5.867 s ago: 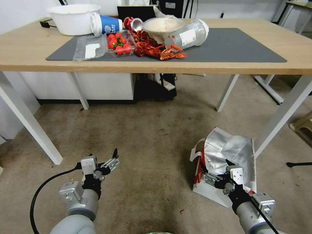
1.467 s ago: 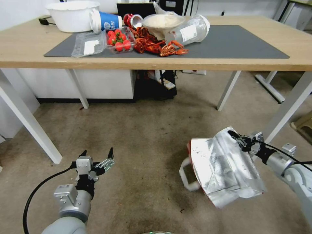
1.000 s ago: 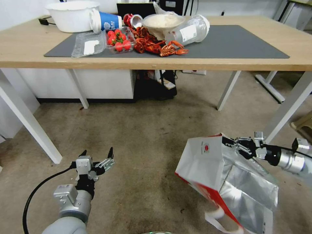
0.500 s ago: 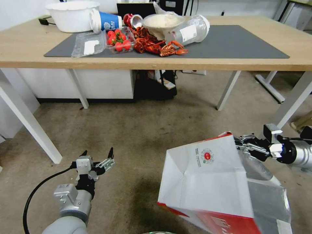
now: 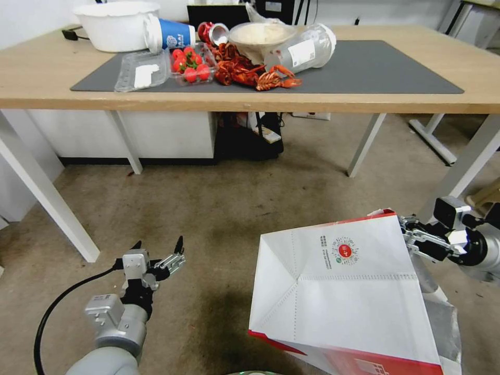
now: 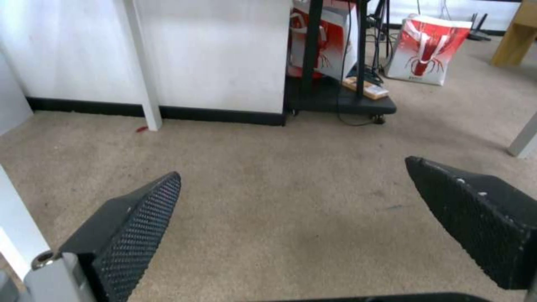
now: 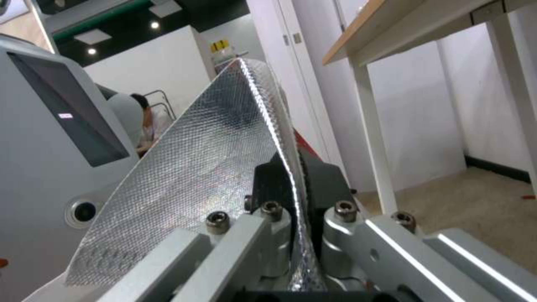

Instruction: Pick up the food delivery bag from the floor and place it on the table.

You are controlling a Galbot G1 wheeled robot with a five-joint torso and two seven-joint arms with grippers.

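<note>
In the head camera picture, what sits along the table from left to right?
White basin → blue paper cup → cherry tomatoes → crayfish → clear plastic cup, lying on its side.

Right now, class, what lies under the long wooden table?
Under the table: bare floor, its white legs, and a dark cart with cables. The cart's contents include a tan box and a red-and-white bag.
</note>
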